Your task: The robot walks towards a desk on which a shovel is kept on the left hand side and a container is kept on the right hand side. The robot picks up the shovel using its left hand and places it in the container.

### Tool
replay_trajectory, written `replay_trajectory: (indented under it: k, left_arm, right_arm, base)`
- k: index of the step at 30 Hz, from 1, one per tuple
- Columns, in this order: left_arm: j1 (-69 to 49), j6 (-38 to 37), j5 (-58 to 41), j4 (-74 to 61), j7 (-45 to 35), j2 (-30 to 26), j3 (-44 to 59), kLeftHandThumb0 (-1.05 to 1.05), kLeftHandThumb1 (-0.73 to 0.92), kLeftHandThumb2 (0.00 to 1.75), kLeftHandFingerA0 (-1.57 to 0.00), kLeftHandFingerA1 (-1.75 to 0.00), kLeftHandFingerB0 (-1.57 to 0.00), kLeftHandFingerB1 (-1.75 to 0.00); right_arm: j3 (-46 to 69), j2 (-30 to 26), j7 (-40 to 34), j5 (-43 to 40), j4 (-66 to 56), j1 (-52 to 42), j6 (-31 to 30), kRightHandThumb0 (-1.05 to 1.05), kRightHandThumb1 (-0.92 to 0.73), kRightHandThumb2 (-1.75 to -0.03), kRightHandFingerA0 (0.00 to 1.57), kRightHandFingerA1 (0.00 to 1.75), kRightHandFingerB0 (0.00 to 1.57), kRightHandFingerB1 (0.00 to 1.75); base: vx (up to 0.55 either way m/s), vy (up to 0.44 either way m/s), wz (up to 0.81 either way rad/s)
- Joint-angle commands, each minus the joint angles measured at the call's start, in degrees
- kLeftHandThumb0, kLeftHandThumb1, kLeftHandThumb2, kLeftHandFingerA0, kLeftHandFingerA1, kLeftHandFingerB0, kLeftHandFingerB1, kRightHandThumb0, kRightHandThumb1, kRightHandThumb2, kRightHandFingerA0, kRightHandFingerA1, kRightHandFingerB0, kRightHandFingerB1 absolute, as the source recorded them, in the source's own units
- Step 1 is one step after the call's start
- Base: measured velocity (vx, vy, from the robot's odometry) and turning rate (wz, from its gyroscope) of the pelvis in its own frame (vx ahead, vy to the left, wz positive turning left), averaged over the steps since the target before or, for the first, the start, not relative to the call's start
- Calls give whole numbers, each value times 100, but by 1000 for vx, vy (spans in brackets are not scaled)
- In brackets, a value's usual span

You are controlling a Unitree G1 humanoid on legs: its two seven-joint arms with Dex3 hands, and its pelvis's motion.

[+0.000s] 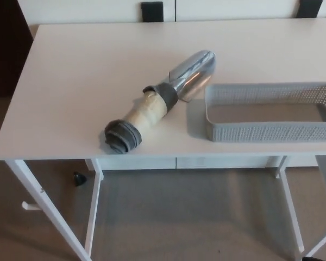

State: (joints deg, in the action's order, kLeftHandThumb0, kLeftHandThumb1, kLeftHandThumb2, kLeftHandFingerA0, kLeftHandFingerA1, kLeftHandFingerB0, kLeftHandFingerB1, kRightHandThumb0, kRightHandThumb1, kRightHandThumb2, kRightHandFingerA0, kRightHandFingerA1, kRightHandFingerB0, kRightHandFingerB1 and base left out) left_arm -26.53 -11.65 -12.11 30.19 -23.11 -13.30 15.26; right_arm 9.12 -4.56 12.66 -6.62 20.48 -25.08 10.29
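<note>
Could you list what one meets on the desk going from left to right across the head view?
Grey end cap → beige wrapped handle → shiny metal scoop → grey mesh container.

I see neither of my hands from the head camera; no arm, wrist or finger enters from the left or the right edge. A dark sliver at the bottom right corner may be my body, too small to tell.
</note>
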Motion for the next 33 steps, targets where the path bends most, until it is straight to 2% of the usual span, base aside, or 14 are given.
replay_trajectory:
  k: [1, 5, 6, 7, 8, 9, 11, 17, 18, 21, 25, 28, 30, 33]
  left_arm:
    - [50, -97, 15, 105, 16, -72, 52, -34, 49, 65, -56, -45, -44, -41]
    - [57, -112, 17, 127, 9, -76, 54, -34, 49, 65, -56, -45, -44, -41]
    - [-73, -180, 75, -98, -2, -102, 6, -35, 50, 66, -55, -45, -44, -41]
    - [45, -259, 28, 162, -69, -106, 37, -35, 50, 66, -54, -45, -43, -41]
    - [90, -231, -14, 248, -80, -96, 60, -35, 50, 65, -55, -45, -44, -41]
    - [61, -327, 23, 223, -41, -80, 51, -33, 51, 65, -52, -44, -42, -40]
    - [65, -228, 17, 169, -8, -74, 50, -32, 50, 64, -57, -45, -44, -41]
    - [30, -102, -41, 133, -59, -86, 52, -32, 51, 65, -54, -44, -44, -41]
    - [73, -173, -29, 234, -86, -97, 57, -26, 56, 57, -56, -39, -48, -36]
    - [35, -201, -22, 139, -114, -98, 44, -33, 52, 66, -53, -44, -43, -41]
    - [-4, -165, 81, 15, 71, -64, 29, -34, 50, 65, -59, -46, -45, -41]
    - [41, -177, 62, 87, 22, -75, 46, -35, 49, 65, -57, -45, -45, -41]
    - [209, -259, 87, 456, 13, -111, 56, -35, 50, 66, -55, -45, -45, -41]
    - [113, -255, -29, 294, -101, -75, 77, -31, 52, 64, -54, -44, -46, -41]
  right_arm:
    - [-32, -7, -34, 0, -98, -33, -30, -31, -49, -54, 77, 61, 55, 48]
    - [-36, -5, -38, -3, -118, -51, -41, -31, -49, -54, 77, 61, 55, 48]
    - [-51, -24, -40, 41, -44, -29, 45, -42, -39, -70, 73, 68, 51, 57]
    - [-60, -44, -45, 76, 37, 12, 126, -36, -48, -54, 77, 63, 55, 48]
    - [-67, -61, 3, 62, 77, 23, 185, -34, -49, -54, 77, 64, 55, 48]
    - [-67, -59, 21, 39, 78, 24, 186, -41, -39, -70, 73, 70, 52, 57]
    - [-48, -38, 45, -21, 58, 25, 143, -40, -39, -70, 72, 69, 52, 57]
    - [-56, -28, -7, -7, 52, 1, 93, -42, -38, -70, 69, 67, 53, 57]
    - [-59, -33, 5, -10, 39, 7, 75, -42, -39, -70, 70, 68, 51, 57]
    - [-70, -52, 11, 26, 73, 22, 147, -43, -39, -71, 72, 68, 52, 57]
    - [-90, -53, -35, 81, 32, 5, 139, -44, -39, -71, 71, 68, 52, 57]
    - [-97, -53, -48, 82, 65, 24, 159, -42, -39, -70, 72, 68, 52, 57]
    - [-96, -53, -35, 63, 66, 26, 146, -41, -40, -70, 71, 68, 52, 57]
    - [-87, -53, 14, -2, 70, 37, 101, -41, -39, -70, 70, 69, 52, 57]
  base:
    - [-12, 119, -7]
    - [25, 193, 5]
    - [33, 189, -3]
    - [-54, 161, 18]
    - [-22, 137, 9]
    - [-33, 59, 9]
    - [0, 0, 0]
    - [24, 19, -5]
    - [-47, -91, 8]
    - [-65, -228, -1]
    - [-86, -344, 10]
    - [47, -584, -10]
    - [29, -168, 16]
    - [18, -132, 9]
